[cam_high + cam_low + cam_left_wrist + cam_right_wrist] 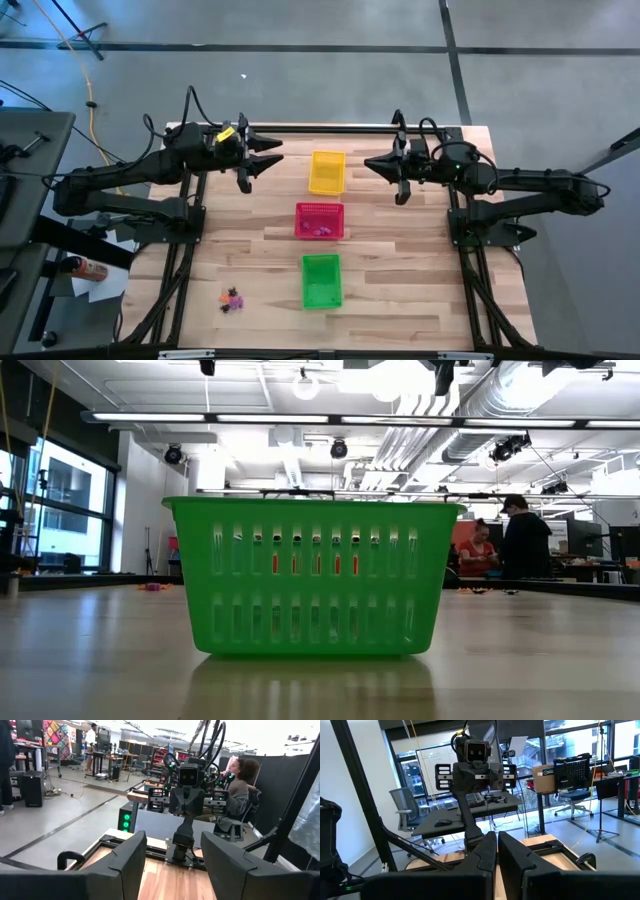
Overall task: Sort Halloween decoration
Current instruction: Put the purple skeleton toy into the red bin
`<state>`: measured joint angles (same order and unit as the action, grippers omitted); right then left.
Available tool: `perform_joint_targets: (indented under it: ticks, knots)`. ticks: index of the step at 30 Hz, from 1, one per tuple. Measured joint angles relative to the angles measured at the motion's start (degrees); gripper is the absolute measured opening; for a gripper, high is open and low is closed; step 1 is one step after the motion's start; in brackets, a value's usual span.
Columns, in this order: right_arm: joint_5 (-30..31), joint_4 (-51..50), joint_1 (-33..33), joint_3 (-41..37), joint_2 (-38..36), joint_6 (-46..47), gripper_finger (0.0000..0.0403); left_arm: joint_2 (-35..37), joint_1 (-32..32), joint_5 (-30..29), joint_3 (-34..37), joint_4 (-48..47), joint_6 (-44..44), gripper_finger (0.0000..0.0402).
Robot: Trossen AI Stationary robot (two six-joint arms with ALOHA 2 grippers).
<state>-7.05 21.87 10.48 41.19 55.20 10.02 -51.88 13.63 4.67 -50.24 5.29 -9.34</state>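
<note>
High view: at the left our left gripper (268,157) hangs with its jaws apart and nothing between them, while a small cluster of black, orange and purple-pink plastic trinkets (232,298) lies on the pale wooden table (400,290) well apart from those jaws. Between the two sets of jaws we see a yellow rectangular mesh basket (327,172), a red mesh basket (320,220) holding a few purple trinkets (321,231), and a green mesh basket (321,281). At the right our right gripper (372,163) has its jaws pressed together on nothing, pointing at the yellow basket.

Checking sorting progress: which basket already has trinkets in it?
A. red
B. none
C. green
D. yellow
A: in the high view, small purple-pink trinkets lie inside the red basket, while the yellow basket and green basket show none.
</note>
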Motion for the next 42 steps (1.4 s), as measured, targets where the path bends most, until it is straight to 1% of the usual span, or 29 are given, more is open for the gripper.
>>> perform_joint_targets:
  ticks: [4, 8, 10, 12, 15, 17, 20, 23, 25, 27, 30, 32, 34, 36, 39, 42]
  knots:
    - [0.0, -0.1, 0.0, 0.0, 0.0, 0.0, 0.0012, 0.1, 0.0, 0.5, 0.0, -0.2, 0.0, 0.0177]
    - [0.0, -0.5, 0.0, 0.0, 0.0, 0.0, 0.0012, 0.1, 0.0, 2.6, 0.0, -1.5, -0.3, 0.0177]
    - [0.0, -1.0, 0.0, 0.0, 0.0, 0.0, 0.0012, 0.1, 0.0, 3.6, -1.1, -4.2, -1.3, 0.0177]
    - [0.0, -1.6, 0.0, 0.0, 0.0, 0.0, 0.0012, -0.2, -0.1, 3.8, -4.1, -12.0, -1.4, 0.0177]
    - [0.0, -2.4, 0.0, 0.0, 0.0, 0.0, 0.0012, -1.2, -2.3, 5.1, -8.6, -29.2, -1.9, 0.0177]
    - [0.0, -3.2, 0.0, 0.0, 0.0, 0.0, 0.0012, -1.9, -5.3, 7.5, -10.1, -38.5, -6.0, 0.0177]
    - [0.0, -4.0, 0.1, 0.0, 0.0, 0.0, 0.0012, -2.6, -12.2, 10.4, -10.3, -49.2, -17.0, 0.0177]
    - [0.0, -4.6, 0.1, 0.0, 0.0, 0.0, 0.0012, -4.4, -22.4, 9.7, -10.1, -56.1, -28.5, 0.0177]
    - [0.5, -5.2, 0.3, 0.0, 0.0, 0.0, 0.0012, -5.5, -29.4, 7.8, -9.2, -55.6, -37.3, 0.0177]
    - [0.6, -5.8, 0.4, 0.0, 0.0, 0.0, 0.0012, -6.9, -36.4, 4.9, -7.3, -54.6, -48.3, 0.0177]
    - [1.0, -7.0, 0.4, 0.0, 0.0, 0.0, 0.0012, -10.5, -44.9, 1.6, -4.7, -53.9, -67.7, 0.0177]
    - [1.0, -8.3, 0.4, 0.0, 0.0, 0.0, 0.0012, -13.7, -49.6, 0.9, -3.5, -52.8, -80.2, 0.0177]
    - [1.0, -9.8, 0.4, 0.0, 0.0, 0.0, 0.0012, -17.4, -53.5, 0.8, -3.0, -50.6, -89.5, 0.0177]
    - [1.0, -11.6, 0.4, 0.0, 0.0, 0.0, 0.0012, -21.3, -56.3, 1.2, -3.0, -47.5, -95.9, 0.0177]
    - [1.0, -14.4, 0.4, 0.0, 0.0, 0.0, 0.0012, -26.1, -58.1, 1.9, -3.0, -42.6, -101.9, 0.0177]
    - [1.0, -16.6, 0.4, 0.0, 0.0, 0.0, 0.0012, -30.0, -58.2, 3.0, -3.1, -40.6, -104.6, 0.0177]
